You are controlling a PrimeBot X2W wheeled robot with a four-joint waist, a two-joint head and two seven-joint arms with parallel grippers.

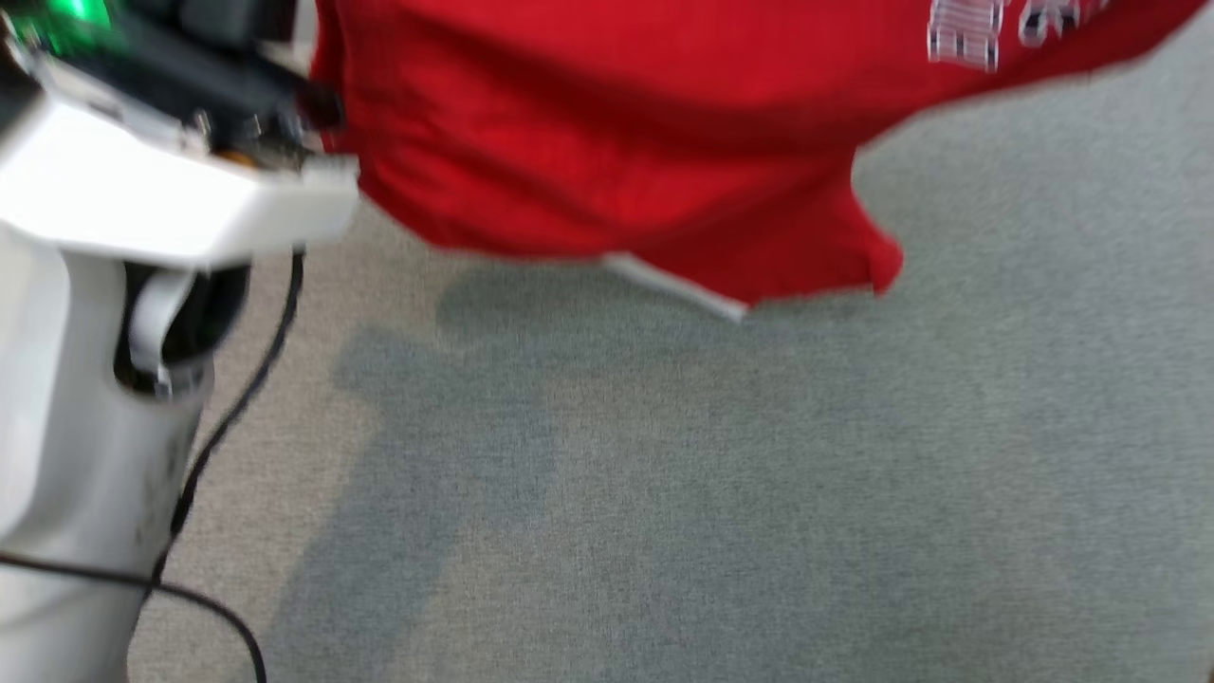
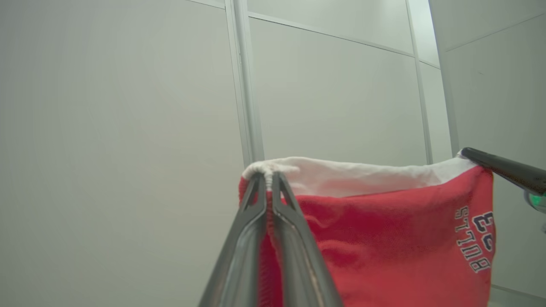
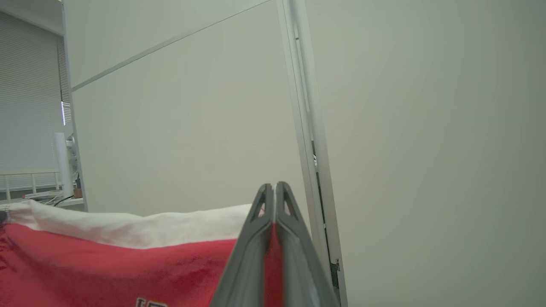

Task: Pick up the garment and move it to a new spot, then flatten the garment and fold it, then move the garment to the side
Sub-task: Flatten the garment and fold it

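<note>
While one red garment (image 1: 616, 142) hangs over carpet (image 1: 759, 493), left gripper (image 2: 268, 175), right gripper (image 3: 274, 186) fingers clamp white hem (image 2: 362, 175).

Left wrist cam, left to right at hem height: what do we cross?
left gripper, shut on one hem corner → garment, white hem on top → right gripper, at the other corner

Grey carpet (image 1: 759, 493) lies open below and right of the hanging red garment (image 1: 616, 142); the robot's white left arm (image 1: 66, 455) and black cable (image 1: 237, 398) crowd the left; wall panels (image 2: 119, 128) stand beyond.
</note>
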